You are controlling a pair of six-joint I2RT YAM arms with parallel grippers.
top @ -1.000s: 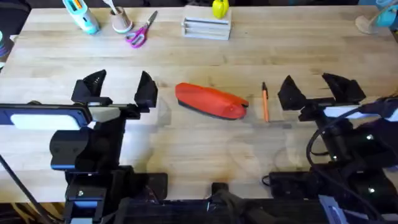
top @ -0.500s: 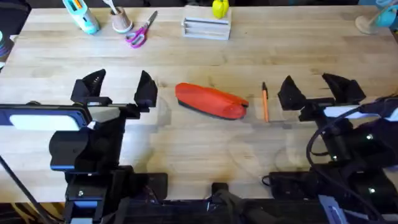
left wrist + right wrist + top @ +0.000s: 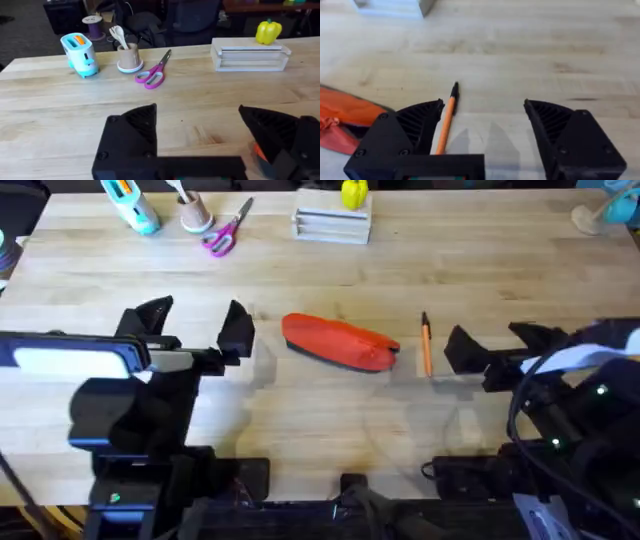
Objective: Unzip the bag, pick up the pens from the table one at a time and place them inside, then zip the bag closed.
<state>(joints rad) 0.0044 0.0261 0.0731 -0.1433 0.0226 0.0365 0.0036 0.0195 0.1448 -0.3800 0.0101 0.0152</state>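
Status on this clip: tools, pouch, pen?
Left tool open, empty. Right tool open beside orange pen. Red pouch on table, untouched. Nothing in the way.

In the right wrist view the orange pen (image 3: pixel 446 121) disappears at its near end behind the body of the right gripper (image 3: pixel 485 125), and the red pouch (image 3: pixel 345 117) is cut off by the picture's edge. In the left wrist view a small sliver of the pouch (image 3: pixel 260 151) peeks past a finger (image 3: pixel 272 127) of the left gripper (image 3: pixel 200 130). The pouch's zipper is too small to make out overhead.
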